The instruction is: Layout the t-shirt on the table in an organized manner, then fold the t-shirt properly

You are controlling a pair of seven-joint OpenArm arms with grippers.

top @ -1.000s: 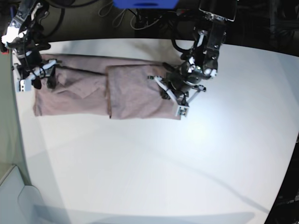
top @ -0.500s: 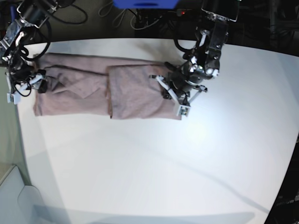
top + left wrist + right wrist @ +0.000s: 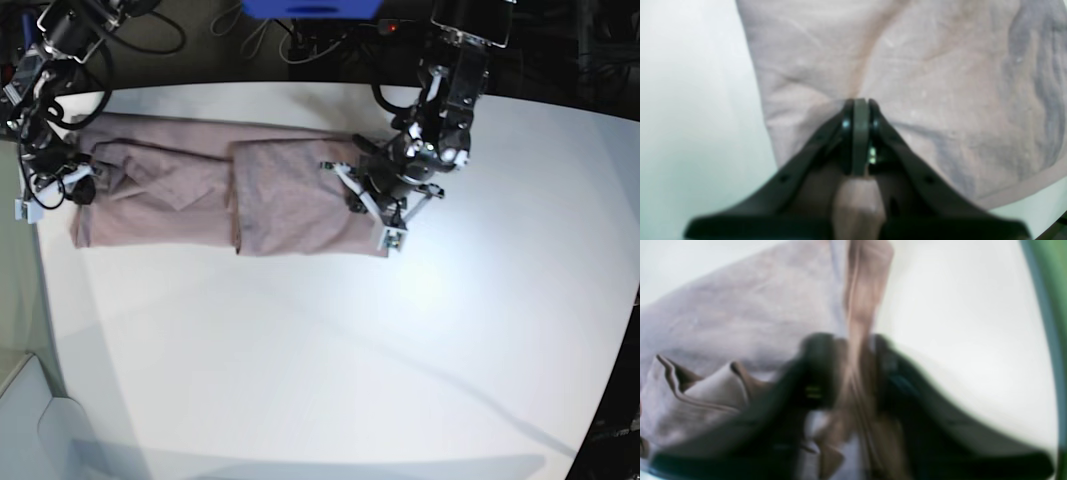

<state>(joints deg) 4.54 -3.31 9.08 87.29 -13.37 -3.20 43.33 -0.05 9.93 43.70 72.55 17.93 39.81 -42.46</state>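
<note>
Flat across the far part of the table, running left to right in the base view: the t-shirt, dusty mauve, its right-hand part doubled over into a neater rectangular panel. At that panel's right edge, low over the cloth: the left gripper, jaws pressed fully together. Close up in the left wrist view, the black fingers meeting tip to tip over the fabric, a small pucker of cloth below the tips and a strip of mauve showing between the finger bases, so closed on nothing, above the shirt. At the shirt's left end, by the table's left rim: the right gripper. Blurred in the right wrist view, yet a vertical ridge of cloth plainly seen between the two dark fingers, not yet clamped on that raised fold, with loose crumpled folds lower left and bare white tabletop to the right.
</note>
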